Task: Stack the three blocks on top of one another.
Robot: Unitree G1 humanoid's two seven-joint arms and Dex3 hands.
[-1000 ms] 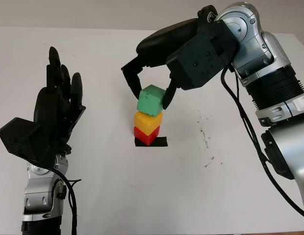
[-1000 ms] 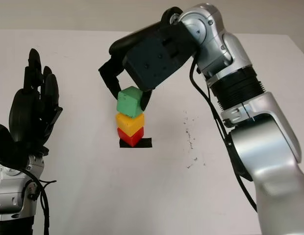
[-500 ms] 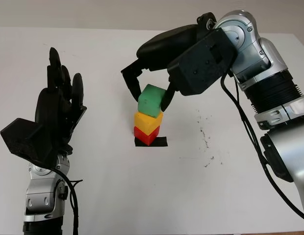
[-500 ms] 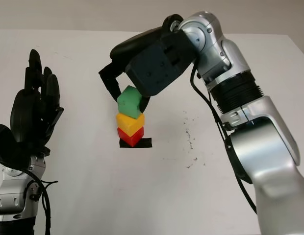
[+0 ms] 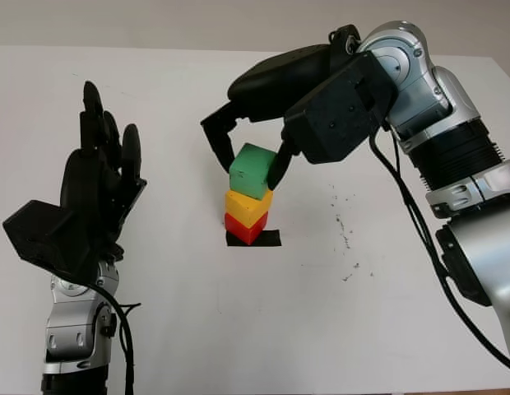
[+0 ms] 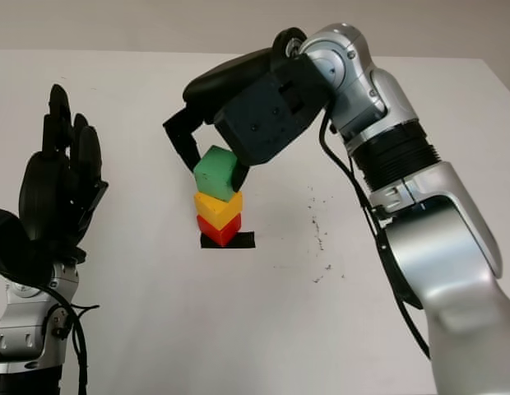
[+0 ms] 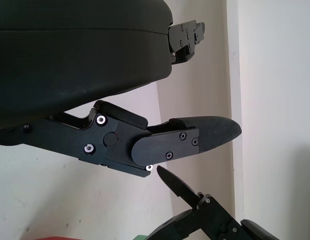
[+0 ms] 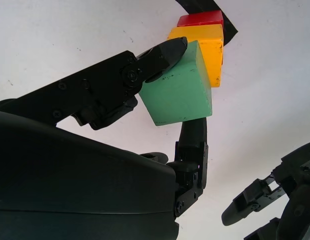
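Green block (image 5: pixel 252 170) sits tilted on the yellow block (image 5: pixel 247 206), which is on the red block (image 5: pixel 244 228) – all stacked over a black tape strip (image 5: pixel 267 239) mid-desk (image 5: pixel 238 329). Right hand (image 5: pixel 248 161) is pinching the green one between its fingers (image 8: pixel 160 56). Left hand (image 5: pixel 95 197) is open, raised well off to the left.

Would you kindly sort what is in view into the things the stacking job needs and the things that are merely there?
Part of the job:
- green block, gripped by the right hand atop the stack
- yellow block
- red block

Merely there:
- black tape patch under the stack
- left hand, open, raised at the left
- white table
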